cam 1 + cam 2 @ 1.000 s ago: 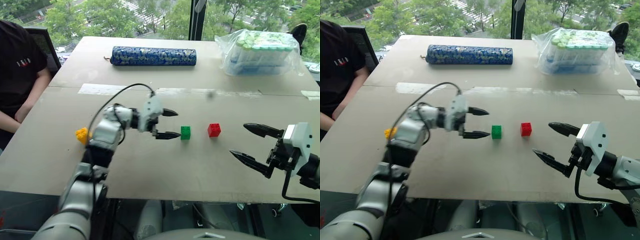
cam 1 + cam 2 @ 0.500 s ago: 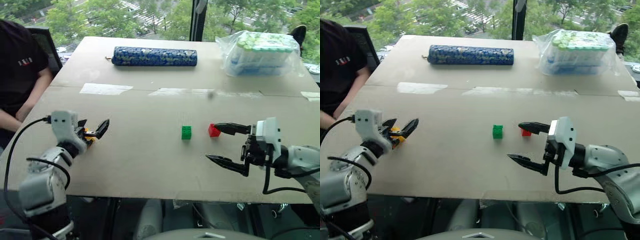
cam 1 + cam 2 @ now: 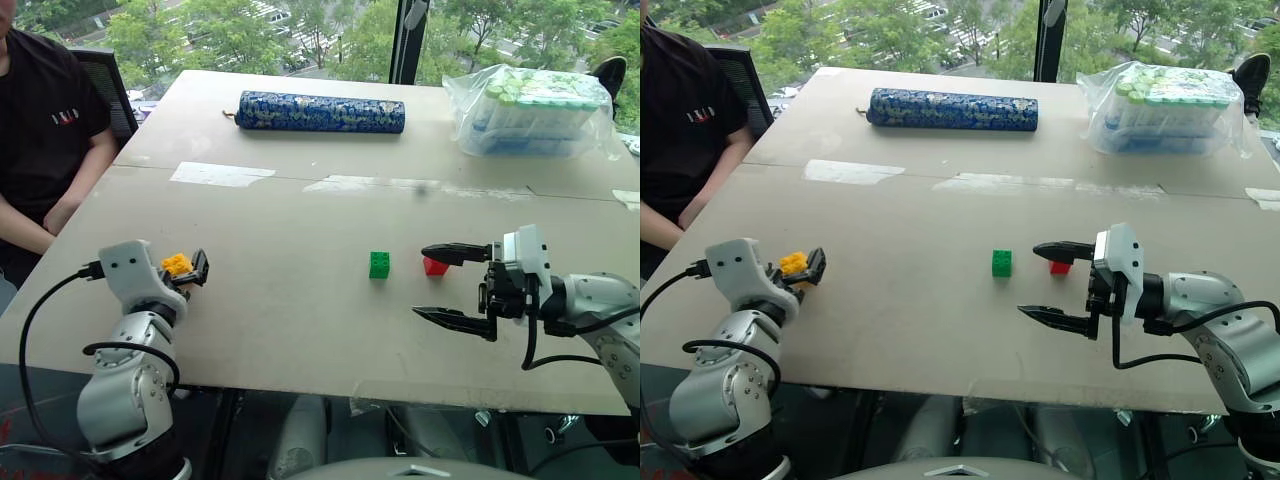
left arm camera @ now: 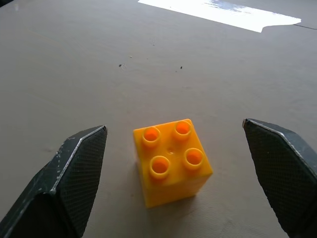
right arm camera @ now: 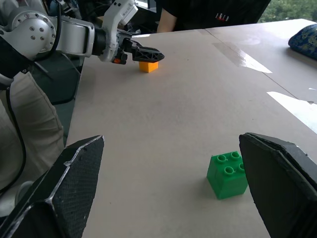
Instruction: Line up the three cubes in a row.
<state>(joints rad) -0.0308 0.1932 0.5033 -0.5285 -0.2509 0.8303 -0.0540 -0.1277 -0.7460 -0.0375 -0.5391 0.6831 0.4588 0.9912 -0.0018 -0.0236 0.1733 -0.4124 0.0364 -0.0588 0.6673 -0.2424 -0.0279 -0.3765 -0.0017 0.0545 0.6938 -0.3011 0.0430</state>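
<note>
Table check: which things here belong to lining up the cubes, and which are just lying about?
Part of the job:
- yellow cube, between the open left gripper's fingers, untouched
- green cube, mid-table
- red cube, by the open right gripper

Lying about:
- blue patterned roll, far side
- clear bag of tubes, far right
- person seated at the left

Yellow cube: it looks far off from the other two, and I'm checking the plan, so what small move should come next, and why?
Probably close the left gripper on the yellow cube: its jaws stand open on either side of it, not touching. The green cube and red cube already sit side by side.
</note>
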